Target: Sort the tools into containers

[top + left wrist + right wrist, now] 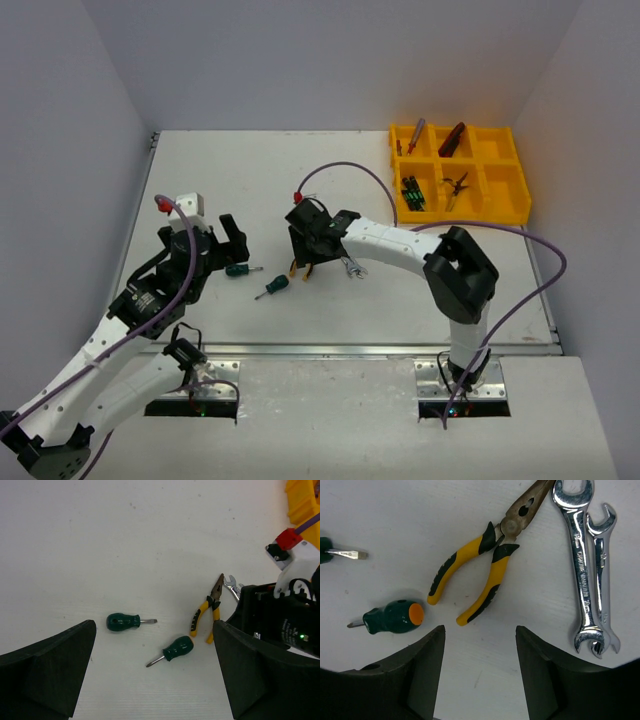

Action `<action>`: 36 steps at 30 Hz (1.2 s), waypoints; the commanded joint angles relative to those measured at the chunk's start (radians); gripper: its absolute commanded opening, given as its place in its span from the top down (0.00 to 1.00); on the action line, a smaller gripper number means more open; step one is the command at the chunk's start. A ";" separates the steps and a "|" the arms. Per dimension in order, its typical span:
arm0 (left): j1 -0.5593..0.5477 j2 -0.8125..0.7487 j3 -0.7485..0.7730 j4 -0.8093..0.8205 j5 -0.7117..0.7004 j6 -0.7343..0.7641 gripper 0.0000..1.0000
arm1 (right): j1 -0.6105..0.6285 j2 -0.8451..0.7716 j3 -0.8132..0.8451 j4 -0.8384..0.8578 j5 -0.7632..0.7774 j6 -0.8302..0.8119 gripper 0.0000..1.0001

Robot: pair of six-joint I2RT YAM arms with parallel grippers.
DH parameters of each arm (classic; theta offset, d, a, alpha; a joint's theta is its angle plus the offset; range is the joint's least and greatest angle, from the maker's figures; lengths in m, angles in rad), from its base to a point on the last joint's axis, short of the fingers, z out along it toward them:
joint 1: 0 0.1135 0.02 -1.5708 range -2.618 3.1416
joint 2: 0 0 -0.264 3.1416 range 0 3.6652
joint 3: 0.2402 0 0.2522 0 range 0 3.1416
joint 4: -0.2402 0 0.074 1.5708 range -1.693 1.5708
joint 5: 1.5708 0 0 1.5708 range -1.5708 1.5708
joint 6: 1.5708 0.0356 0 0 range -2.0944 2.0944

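Left hand [228, 240]: fingers spread wide with nothing between them, held over the left part of the tabletop [300, 170]; its wrist view looks down on both screwdrivers.
Left screwdriver [123, 622]: short and green-handled, lying flat on the tabletop just beside the left hand, blade pointing toward the pliers.
Right screwdriver [177, 648]: same stubby green sort with an orange butt end, lying flat near the first but not touching it, between the two hands.
Right hand [480, 630]: fingers spread and holding nothing, hanging low over the middle of the tabletop, with the handle ends of the pliers just ahead of the gap.
Pliers [480, 565]: yellow and black handles, lying flat with the handles parted and the nose shut, beside the wrenches.
Wrenches [582, 565]: two silver ones lying side by side and touching along their length, just right of the pliers.
Tray [495, 216]: yellow, at the far right corner, well apart from both hands; four compartments hold tools, and the two on the right look bare.
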 commanded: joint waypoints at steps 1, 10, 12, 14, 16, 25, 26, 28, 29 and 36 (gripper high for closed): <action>-0.002 -0.006 0.017 0.022 0.006 -0.004 0.00 | 0.003 0.056 0.025 0.067 0.072 0.116 0.43; -0.002 -0.027 0.014 0.028 0.011 -0.001 0.00 | 0.015 0.175 0.044 0.052 0.133 0.170 0.55; -0.002 -0.026 0.014 0.028 0.011 -0.001 0.00 | 0.015 0.197 0.049 0.053 0.131 0.179 0.62; -0.002 -0.025 0.014 0.027 0.012 0.000 0.00 | 0.013 0.222 0.072 0.050 0.125 0.187 0.68; -0.002 -0.026 0.014 0.026 0.013 0.000 0.00 | 0.007 0.230 0.082 0.049 0.127 0.201 0.75; -0.001 -0.038 0.012 0.026 0.014 0.000 0.00 | -0.060 0.235 0.119 0.049 0.105 0.255 1.00; -0.001 -0.038 0.012 0.026 0.014 0.000 0.00 | -0.065 0.227 0.129 0.049 0.099 0.249 1.00; -0.002 -0.038 0.011 0.026 0.014 0.000 0.00 | -0.074 0.213 0.160 0.048 0.092 0.221 1.00; -0.002 -0.037 0.011 0.026 0.015 0.000 0.00 | -0.075 0.205 0.170 0.049 0.092 0.205 1.00; -0.002 -0.033 0.012 0.026 0.014 0.000 0.00 | -0.125 0.038 0.183 0.048 0.097 0.104 1.00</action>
